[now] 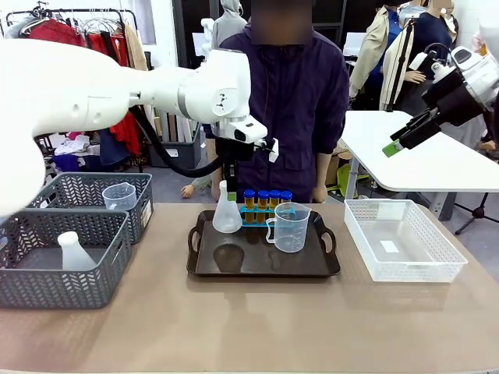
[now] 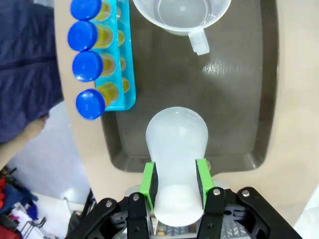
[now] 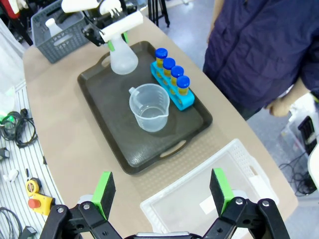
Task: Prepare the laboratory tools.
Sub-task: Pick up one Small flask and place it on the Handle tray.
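We see left gripper (image 2: 175,186) squeezing flask (image 2: 176,144) neck, flask near tray (image 2: 239,144) left edge. Right gripper (image 3: 162,191) wide open, holding nothing.

Left arm (image 1: 117,93): smooth white casing with rounded joint housings. A black corrugated cable (image 1: 168,160) loops beneath the wrist. Small dark markings sit on the wrist housing.

Left gripper (image 2: 176,191): black linkage body, silver screws at the pivots, bright green pads (image 2: 147,181) on the inner finger faces.

Right gripper (image 3: 162,191): same black linkage with visible screws and green pads (image 3: 104,189). In the front view its wrist section is white and black.

Person (image 1: 300,101): dark navy long-sleeved jacket.
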